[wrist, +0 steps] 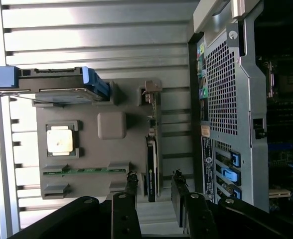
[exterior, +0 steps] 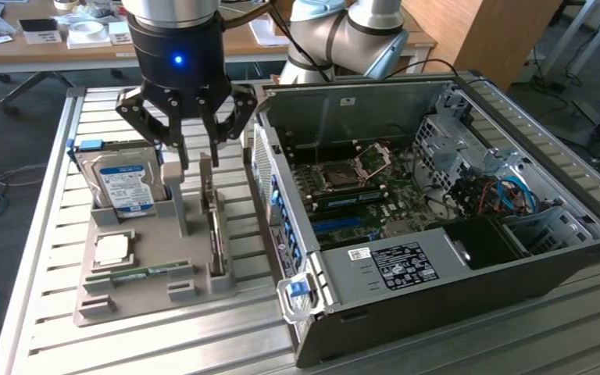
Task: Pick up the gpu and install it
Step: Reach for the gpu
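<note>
Presently, gpu location: the gpu point(exterior: 213, 223) stands on edge in a slot of the grey holder point(exterior: 102, 308), on the side nearest the computer case point(exterior: 456, 269).
Fingers: the fingers point(wrist: 130, 191) are open and poised over the card, one on each side with a gap to either face; nothing is held.
Risk, skewed grip: if the fingers close off-centre, the thin card will likely tilt and bind in its slot, dragging the holder along.
Risk, post: the grey post point(exterior: 178, 195) stands just beside the card, so a finger coming down on that side could strike it.
Risk, case wall: the perforated rear wall point(wrist: 221, 89) is near, and a careless swing might knock the bracket against it.
Neighbours: the hard drive point(exterior: 123, 183), processor point(exterior: 112, 248) and memory stick point(exterior: 138, 273) sit beyond the post, apart from the card.
In the way: the case lies open on the bench point(exterior: 175, 344) with the motherboard point(exterior: 352, 195) exposed; cables point(exterior: 503, 195) crowd the exterior view's right.
</note>
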Tool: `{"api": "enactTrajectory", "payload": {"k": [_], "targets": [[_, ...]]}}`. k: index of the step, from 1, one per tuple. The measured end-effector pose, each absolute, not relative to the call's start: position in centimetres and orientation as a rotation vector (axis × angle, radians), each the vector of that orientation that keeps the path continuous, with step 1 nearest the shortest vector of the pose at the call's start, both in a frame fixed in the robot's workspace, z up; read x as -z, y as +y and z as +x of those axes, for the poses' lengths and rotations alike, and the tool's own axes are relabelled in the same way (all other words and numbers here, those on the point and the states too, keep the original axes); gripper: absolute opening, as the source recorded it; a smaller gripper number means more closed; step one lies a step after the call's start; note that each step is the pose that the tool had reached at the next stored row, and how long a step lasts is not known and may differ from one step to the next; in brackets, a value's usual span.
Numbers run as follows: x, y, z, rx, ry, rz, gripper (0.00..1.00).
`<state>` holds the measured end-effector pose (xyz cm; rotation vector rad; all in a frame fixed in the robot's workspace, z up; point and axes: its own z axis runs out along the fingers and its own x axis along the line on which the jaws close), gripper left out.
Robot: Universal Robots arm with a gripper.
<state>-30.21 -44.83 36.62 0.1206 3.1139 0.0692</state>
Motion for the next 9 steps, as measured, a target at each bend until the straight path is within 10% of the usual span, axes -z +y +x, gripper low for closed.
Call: {"api": "enactTrajectory", "payload": {"k": [9], "targets": [[-35.5,-44.8,-30.2,-0.069,3.114,0.120,0.41]]}}
